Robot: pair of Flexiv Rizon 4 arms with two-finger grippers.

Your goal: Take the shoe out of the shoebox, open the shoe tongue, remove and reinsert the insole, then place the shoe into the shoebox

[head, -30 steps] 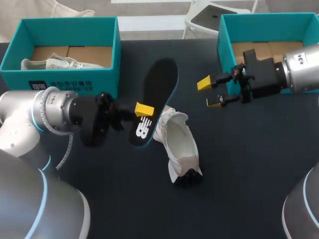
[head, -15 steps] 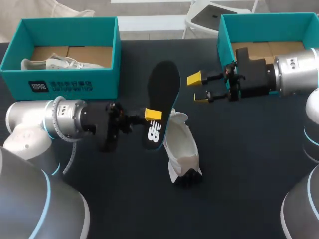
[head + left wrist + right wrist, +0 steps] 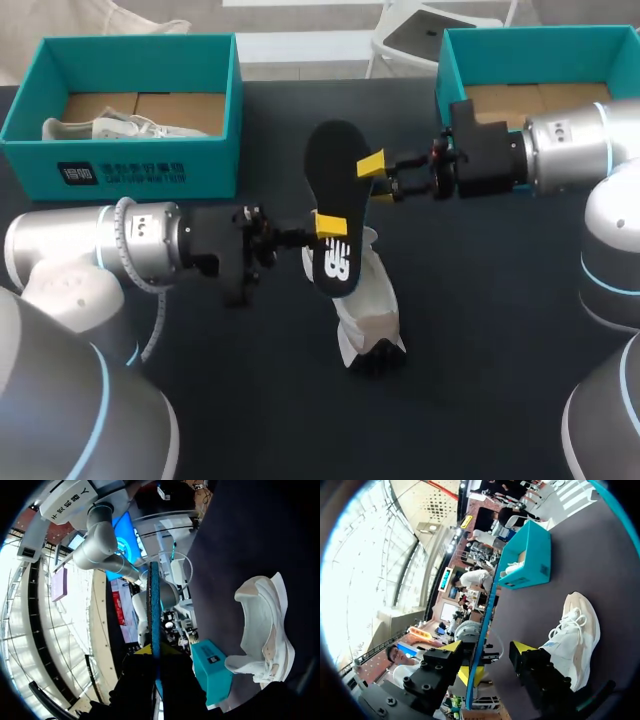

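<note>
A black insole [image 3: 335, 185] with a white logo hangs in the air above the table's middle, and my left gripper [image 3: 328, 228] is shut on its heel half. In the left wrist view the insole [image 3: 154, 605] shows edge-on, rising out of the left gripper [image 3: 155, 651]. My right gripper [image 3: 377, 180] reaches in from the right and straddles the insole's edge near the toe half. In the right wrist view the insole's blue edge [image 3: 481, 640] runs between the right gripper [image 3: 487, 649] fingers, with a gap on one side. The white shoe [image 3: 365, 300] lies on the table just below the insole.
A teal shoebox [image 3: 120, 170] at the back left holds another white shoe [image 3: 100, 128]. A second teal shoebox [image 3: 450, 70] stands at the back right, behind my right arm. The dark tabletop [image 3: 480, 350] spreads around the shoe.
My left gripper carried the insole to the right, over the shoe. My right gripper moved left to the insole, and its fingers narrowed around the insole's edge.
</note>
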